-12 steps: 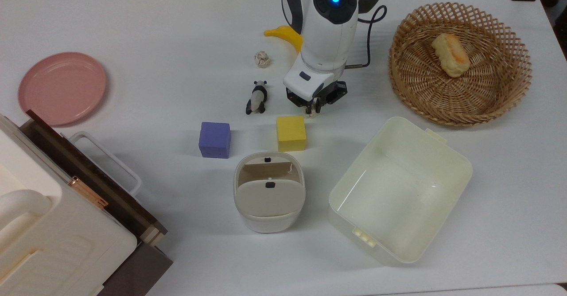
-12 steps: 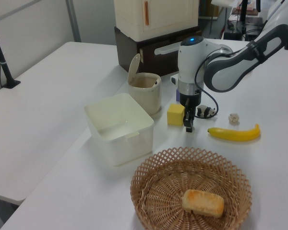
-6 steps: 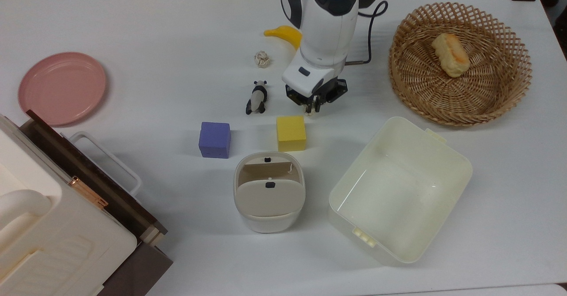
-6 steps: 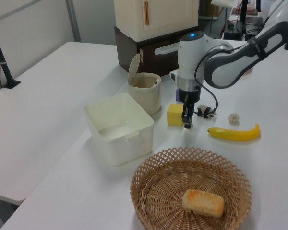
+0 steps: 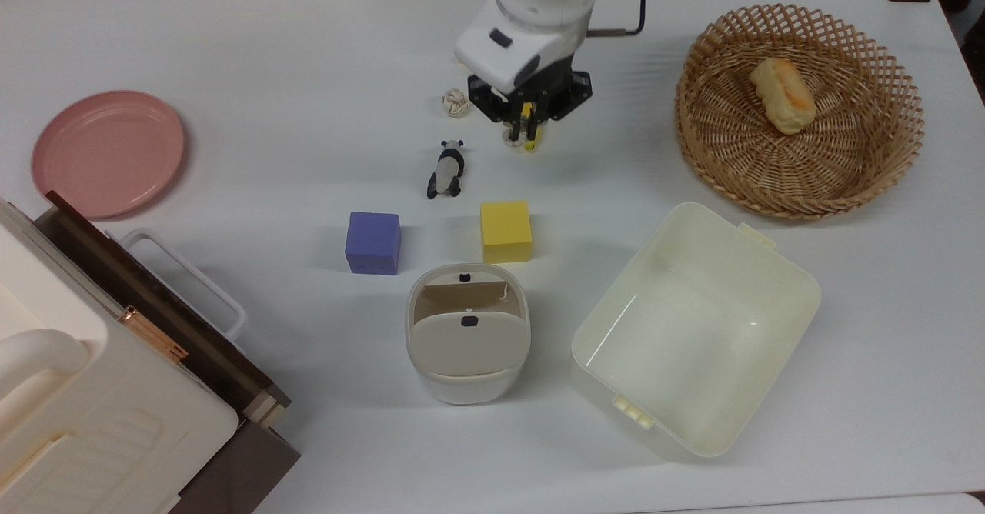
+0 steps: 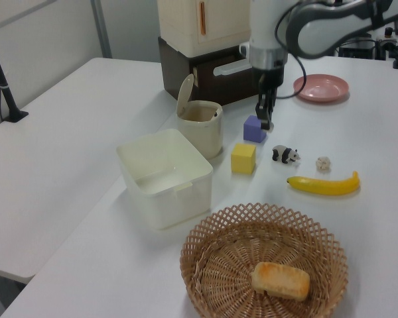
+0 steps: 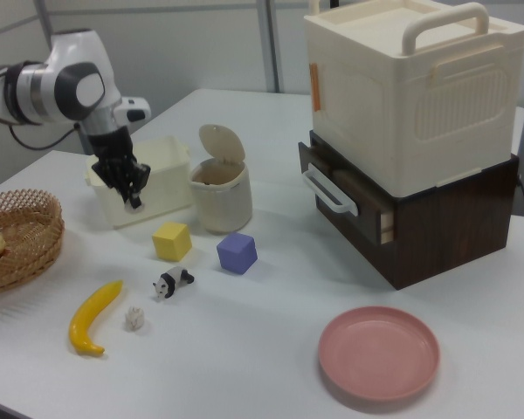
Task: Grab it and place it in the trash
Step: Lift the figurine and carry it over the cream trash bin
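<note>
White gripper [image 6: 266,122] pinching paper wad [image 5: 513,136] aloft; yellow cube [image 5: 505,231] before trash [image 5: 467,342].

Top view: your pincer [image 5: 522,131] hangs above the tabletop [image 5: 254,60], a paper wad [image 5: 512,137] nipped between its fingers; rounder paper ball [image 5: 455,102] to its left, trash bin [image 5: 468,343] below the yellow cube [image 5: 505,231]

No text, label, brand or number is showing readably on any object; nothing written is appearing on the bins, cubes, plate or cabinet.
</note>
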{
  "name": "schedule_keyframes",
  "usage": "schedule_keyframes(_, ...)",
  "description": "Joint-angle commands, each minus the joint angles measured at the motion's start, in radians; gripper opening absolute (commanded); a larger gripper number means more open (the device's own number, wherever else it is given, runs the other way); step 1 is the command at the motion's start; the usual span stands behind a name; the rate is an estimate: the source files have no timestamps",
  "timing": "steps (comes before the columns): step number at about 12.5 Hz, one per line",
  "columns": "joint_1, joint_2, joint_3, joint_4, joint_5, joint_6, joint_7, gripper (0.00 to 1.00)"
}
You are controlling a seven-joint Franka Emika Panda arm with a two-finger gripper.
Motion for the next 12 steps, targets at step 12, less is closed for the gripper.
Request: schedule_keyframes(12,-0.093,0.154,-0.007,0.093,-0.077,0.556,0.012,0.00)
